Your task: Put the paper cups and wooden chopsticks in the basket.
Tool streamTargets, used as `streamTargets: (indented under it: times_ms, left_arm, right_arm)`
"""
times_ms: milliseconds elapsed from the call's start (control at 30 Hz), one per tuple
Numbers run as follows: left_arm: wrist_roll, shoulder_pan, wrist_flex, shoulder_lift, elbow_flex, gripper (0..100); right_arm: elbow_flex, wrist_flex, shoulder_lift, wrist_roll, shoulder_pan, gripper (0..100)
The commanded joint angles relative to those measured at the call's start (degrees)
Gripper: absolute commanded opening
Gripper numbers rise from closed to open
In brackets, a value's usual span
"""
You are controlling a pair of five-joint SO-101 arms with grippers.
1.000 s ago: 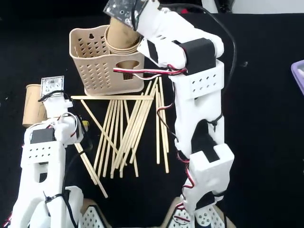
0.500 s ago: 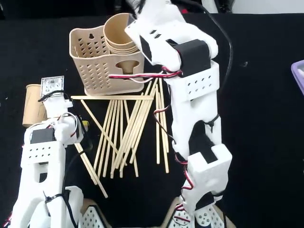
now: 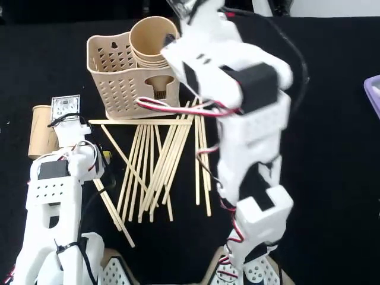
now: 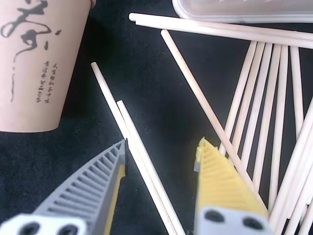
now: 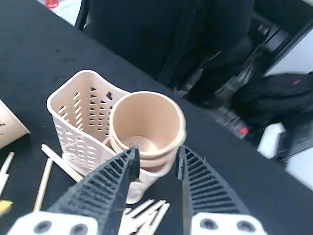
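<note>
1. Reference point. I take the basket (image 3: 127,77) as the landmark. It stands upright on the black desk (image 3: 332,178).

2. Paper cups. A nested stack of paper cups (image 3: 151,41) stands mouth up inside the basket, at the end nearest the right arm. The rims rise above the basket's rim. A single paper cup (image 3: 41,130) lies on its side on the desk, outside the basket and well apart from it, on the left arm's side.

3. Wooden chopsticks (image 3: 160,166). All lie on the desk outside the basket, fanned out from its front wall toward the arm bases. Two sticks lie crosswise just beside the foot of the basket. Two more sticks lie apart from the fan, between it and the single cup.

4. Right end effector (image 5: 157,149). I read it as open and empty. In the right wrist view it sits above the basket, with the top cup of the stack showing between the two black fingers. I see no contact with cup or basket.

5. Left end effector (image 4: 162,144). I read it as open and empty. It is low over the desk, away from the basket. Its grey and yellow fingers are spread to either side of the two separate chopsticks, and the single cup is near the grey finger.
</note>
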Motion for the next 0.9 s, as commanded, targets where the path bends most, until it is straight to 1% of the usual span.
streamTargets:
  times_ms: [0, 67, 133, 300, 467, 667, 867]
  left_arm:
    - [-0.35, 0.48, -0.09, -1.23, -0.48, 23]
    - [-0.35, 0.48, -0.09, -1.23, -0.48, 23]
    - [-0.35, 0.48, -0.09, -1.23, -0.48, 23]
    - [-0.35, 0.48, -0.09, -1.23, -0.48, 23]
    - [-0.35, 0.48, -0.09, -1.23, -0.48, 23]
    - [-0.35, 0.48, -0.09, -1.23, -0.48, 23]
    - [-0.35, 0.48, -0.09, -1.23, -0.48, 23]
  right_arm:
    - [3.47, -6.24, 4.79, -4.92, -2.11, 13.4]
    - [2.77, -8.97, 7.25, -5.98, -2.90, 8.9]
    - [0.31, -10.20, 8.04, -6.15, -3.69, 0.7]
    - [-4.79, -10.11, 8.57, -6.51, -4.48, 1.1]
    - [-1.98, -7.30, 8.57, -6.07, -6.15, 1.1]
    - [-0.57, -6.95, 8.04, -6.07, -5.89, 1.1]
    - [-15.25, -1.67, 7.96, -6.42, -6.95, 1.1]
